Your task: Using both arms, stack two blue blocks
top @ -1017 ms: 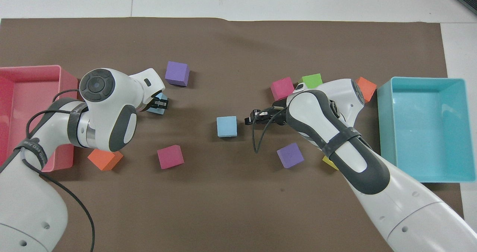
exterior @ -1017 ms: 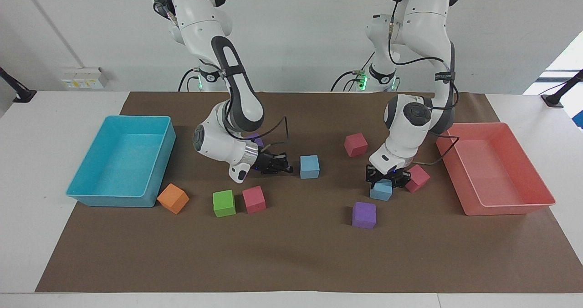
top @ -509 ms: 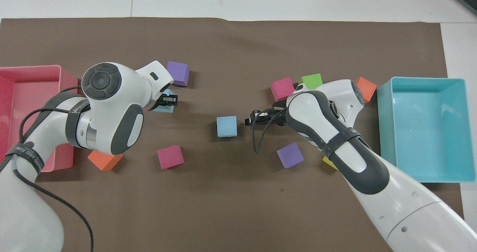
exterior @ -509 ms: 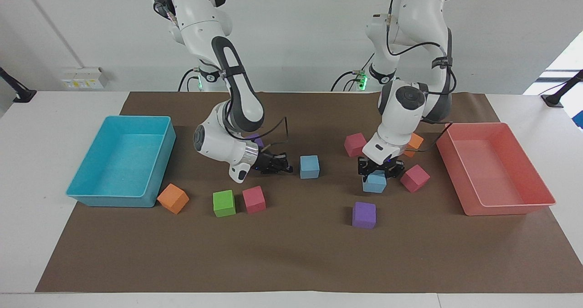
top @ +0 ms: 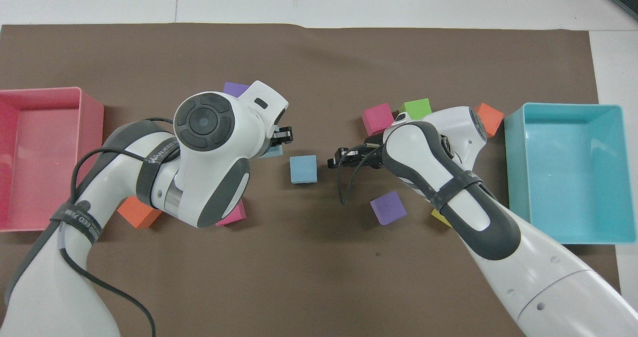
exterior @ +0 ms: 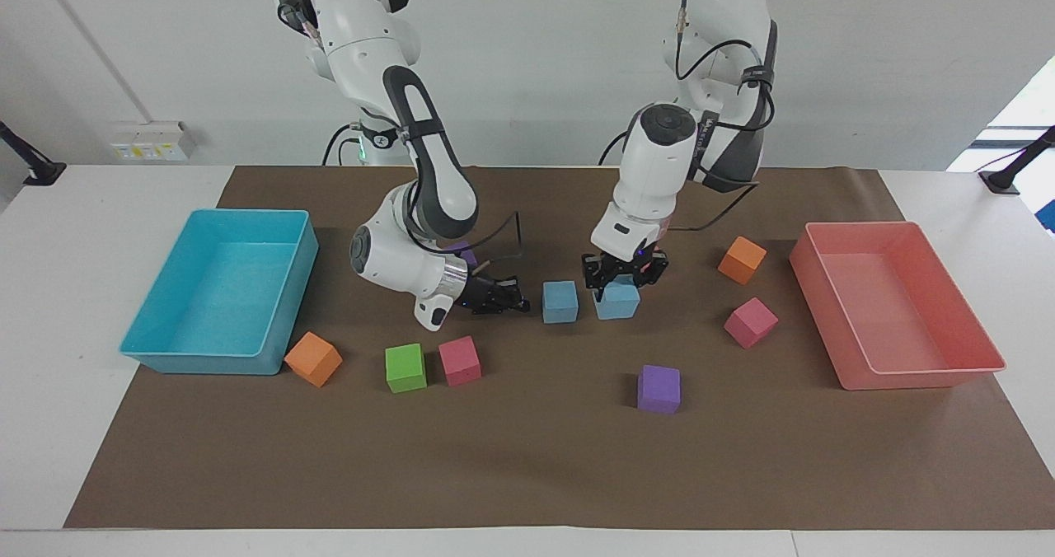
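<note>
One blue block (exterior: pixel 560 301) (top: pixel 303 169) rests on the brown mat mid-table. My right gripper (exterior: pixel 515 303) (top: pixel 331 161) lies low beside it, toward the right arm's end, shut on nothing and pointing at the block. A second blue block (exterior: pixel 617 301) hangs in my left gripper (exterior: pixel 620 281) (top: pixel 281 136), which is shut on its top. It is held well above the mat, right beside the resting block, toward the left arm's end. In the overhead view the left wrist hides most of the held block (top: pixel 273 151).
A turquoise tray (exterior: pixel 165 351) stands at the right arm's end and a pink tray (exterior: pixel 907 376) at the left arm's end. Loose cubes lie around: orange (exterior: pixel 741 259), pink (exterior: pixel 750 322), purple (exterior: pixel 658 388), green (exterior: pixel 405 367), pink (exterior: pixel 459 360), orange (exterior: pixel 313 358).
My left arm has lifted its blue block and carried it from near the pink tray toward mid-table, up beside the other blue block. The right arm has stayed still.
</note>
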Available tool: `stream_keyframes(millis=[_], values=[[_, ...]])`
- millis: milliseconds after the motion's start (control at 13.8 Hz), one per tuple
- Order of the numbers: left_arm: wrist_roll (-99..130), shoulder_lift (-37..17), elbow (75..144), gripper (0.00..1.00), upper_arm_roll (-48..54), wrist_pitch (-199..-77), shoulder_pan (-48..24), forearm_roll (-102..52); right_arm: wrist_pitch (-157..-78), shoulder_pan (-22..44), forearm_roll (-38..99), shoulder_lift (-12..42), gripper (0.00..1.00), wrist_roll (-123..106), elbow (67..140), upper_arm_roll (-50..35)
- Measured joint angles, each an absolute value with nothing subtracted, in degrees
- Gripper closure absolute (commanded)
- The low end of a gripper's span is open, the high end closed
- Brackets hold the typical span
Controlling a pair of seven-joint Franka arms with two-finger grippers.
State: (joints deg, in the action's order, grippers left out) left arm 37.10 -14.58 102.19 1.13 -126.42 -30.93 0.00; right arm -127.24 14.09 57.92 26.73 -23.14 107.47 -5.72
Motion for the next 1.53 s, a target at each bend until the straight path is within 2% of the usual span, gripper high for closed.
stream_keyframes(millis=[436,1526], values=[[44.9,-16.9,100.8,0.42,1.1,-126.4,-36.4,0.1,-127.2,14.1,57.9,26.7,1.0,-23.1,107.6,-5.7],[45.0,-19.7,101.6,0.42,1.1,-127.4,-37.3,0.9,-127.2,14.1,57.9,26.7,1.0,-23.1,107.6,-5.7]])
